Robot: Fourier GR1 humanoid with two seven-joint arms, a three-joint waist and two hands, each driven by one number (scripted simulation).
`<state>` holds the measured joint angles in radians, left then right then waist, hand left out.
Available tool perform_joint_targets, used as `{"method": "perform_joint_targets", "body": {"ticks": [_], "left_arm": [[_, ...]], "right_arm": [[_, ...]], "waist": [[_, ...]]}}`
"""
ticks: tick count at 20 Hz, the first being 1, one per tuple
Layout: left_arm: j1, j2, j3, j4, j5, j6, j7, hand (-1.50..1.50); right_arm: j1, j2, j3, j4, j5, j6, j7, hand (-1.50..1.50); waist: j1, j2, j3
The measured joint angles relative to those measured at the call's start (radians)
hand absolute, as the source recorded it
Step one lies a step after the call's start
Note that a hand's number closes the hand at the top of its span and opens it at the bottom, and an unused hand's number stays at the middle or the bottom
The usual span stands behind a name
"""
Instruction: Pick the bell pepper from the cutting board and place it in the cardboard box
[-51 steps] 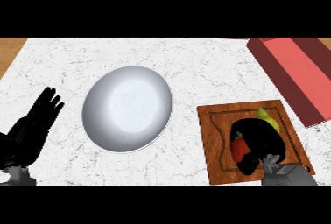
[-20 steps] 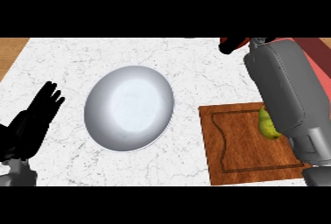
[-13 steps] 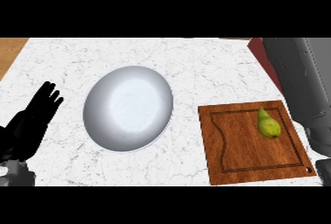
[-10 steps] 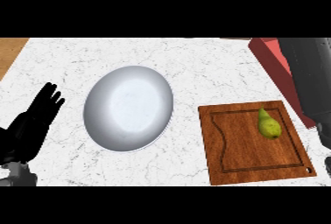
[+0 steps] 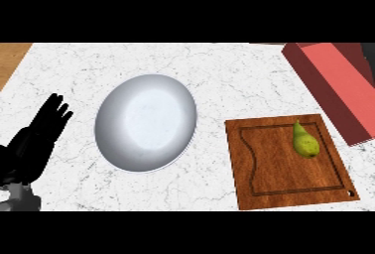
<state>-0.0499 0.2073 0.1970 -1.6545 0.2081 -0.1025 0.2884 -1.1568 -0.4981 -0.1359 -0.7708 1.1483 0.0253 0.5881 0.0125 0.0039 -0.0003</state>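
The wooden cutting board [image 5: 278, 183] lies at the lower right of the head view. On its upper right part lies a green pear [image 5: 305, 142]. No bell pepper shows anywhere. The reddish box [image 5: 338, 89] runs along the right edge, above the board, and its inside is only partly in view. My left hand [image 5: 40, 136] rests open at the left edge, fingers up, holding nothing. My right hand is out of the picture; only a dark sliver [image 5: 365, 53] shows at the top right corner over the box.
A large white plate [image 5: 147, 121] lies in the middle of the marble counter [image 5: 227, 69], between my left hand and the board. A strip of wood [image 5: 11, 57] shows at the top left corner.
The right arm, which carried the red pepper from the board up over the box, has drawn off to the right and out of view. The left hand has stayed still.
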Motion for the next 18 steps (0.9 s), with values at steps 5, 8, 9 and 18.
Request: {"method": "perform_joint_targets", "body": {"ticks": [5,8,9,18], "left_arm": [[-0.009,-0.002,-0.001,0.010,-0.001,-0.004,0.000,0.00],[-0.006,-0.003,-0.003,-0.001,-0.002,-0.005,0.006,0.00],[-0.015,0.005,0.004,0.006,0.005,-0.012,0.005,0.00],[-0.011,0.006,0.007,0.007,0.009,-0.026,-0.001,0.00]], "right_arm": [[0.011,-0.043,-0.033,0.115,-0.004,-0.098,-0.113,1.50],[0.022,-0.049,-0.054,0.186,-0.011,-0.165,-0.166,1.50],[0.026,-0.054,-0.062,0.216,-0.012,-0.187,-0.188,1.50],[0.059,-0.081,-0.154,0.427,-0.079,-0.228,-0.274,-1.50]], "waist": [[0.006,0.002,0.000],[0.010,0.004,0.001],[0.012,0.005,0.001],[0.024,0.011,0.002]]}}
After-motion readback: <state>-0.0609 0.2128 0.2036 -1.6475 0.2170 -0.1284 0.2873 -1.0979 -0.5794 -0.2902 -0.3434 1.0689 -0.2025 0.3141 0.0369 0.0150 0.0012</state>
